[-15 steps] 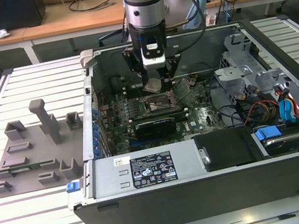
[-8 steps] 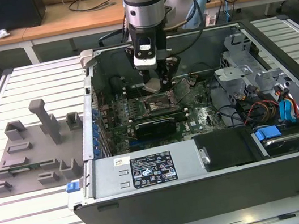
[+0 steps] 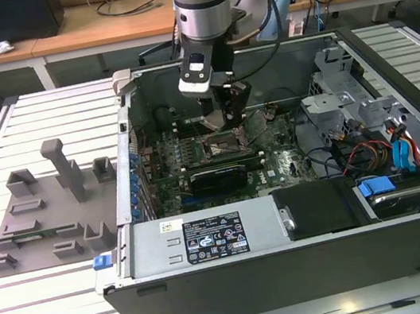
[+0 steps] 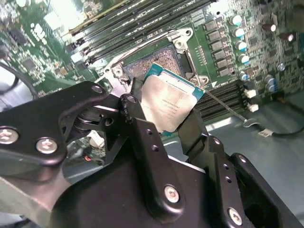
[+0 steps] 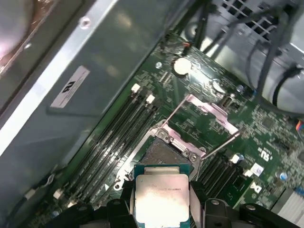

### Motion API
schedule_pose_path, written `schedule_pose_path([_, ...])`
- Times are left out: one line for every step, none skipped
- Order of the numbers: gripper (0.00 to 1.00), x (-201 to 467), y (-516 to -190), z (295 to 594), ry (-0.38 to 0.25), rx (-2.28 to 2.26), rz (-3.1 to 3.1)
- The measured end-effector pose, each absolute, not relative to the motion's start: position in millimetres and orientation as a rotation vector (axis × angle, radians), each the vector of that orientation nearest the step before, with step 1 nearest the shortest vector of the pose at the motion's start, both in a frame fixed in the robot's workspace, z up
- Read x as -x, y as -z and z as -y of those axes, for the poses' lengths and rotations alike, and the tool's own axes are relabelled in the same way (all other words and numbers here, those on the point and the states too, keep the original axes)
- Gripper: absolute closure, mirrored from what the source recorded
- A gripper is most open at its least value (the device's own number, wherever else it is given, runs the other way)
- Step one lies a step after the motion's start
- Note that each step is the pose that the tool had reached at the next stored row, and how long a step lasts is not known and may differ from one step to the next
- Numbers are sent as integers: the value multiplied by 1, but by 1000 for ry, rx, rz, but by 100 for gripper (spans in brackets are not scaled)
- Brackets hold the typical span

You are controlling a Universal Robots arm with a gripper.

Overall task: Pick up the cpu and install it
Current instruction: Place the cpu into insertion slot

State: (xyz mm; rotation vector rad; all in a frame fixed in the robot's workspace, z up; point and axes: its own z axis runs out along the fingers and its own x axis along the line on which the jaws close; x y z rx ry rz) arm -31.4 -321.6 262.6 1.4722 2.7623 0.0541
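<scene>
The cpu (image 4: 172,97) is a thin square chip with a silvery top and a teal-green rim, and my gripper (image 4: 165,118) is shut on it by two opposite edges. It hangs slightly tilted just above the open black socket (image 4: 153,61) on the green motherboard. In the first wrist view the cpu (image 5: 161,194) sits between the black fingers (image 5: 197,197) of my gripper (image 5: 161,204), with the socket (image 5: 164,153) right beyond it and the metal load plate (image 5: 209,114) swung open. In the exterior view my gripper (image 3: 222,110) reaches down into the computer case (image 3: 294,272) over the socket (image 3: 228,144).
Memory slots (image 5: 118,142) run beside the socket. A long black expansion card (image 3: 217,176) lies in front of it, with the power supply (image 3: 207,238) along the case's near wall. Drive bays and cables (image 3: 386,148) fill the exterior view's right. A grey moulded tray (image 3: 49,208) lies outside at the left.
</scene>
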Motion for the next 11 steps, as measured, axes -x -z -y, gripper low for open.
schedule_pose_path([45,31,-262,322,-54,-1512,-2740])
schedule_pose_path([45,31,-262,322,-54,-1548,-2719])
schedule_pose_path([45,31,-262,322,-53,-1572,-2705])
schedule_pose_path([45,31,-262,322,-53,-1609,-2683])
schedule_pose_path([45,31,-262,322,-53,-1638,-2665])
schedule_pose_path([45,31,-262,322,-53,-1662,-2649])
schedule_pose_path([45,31,-262,322,-52,-1697,-2627])
schedule_pose_path([45,31,-262,322,-52,-1719,-2612])
schedule_pose_path([45,31,-261,322,-52,-1750,-2591])
schedule_pose_path([45,31,-261,322,-52,-1772,-2576])
schedule_pose_path([45,31,-261,322,-52,-1797,-2558])
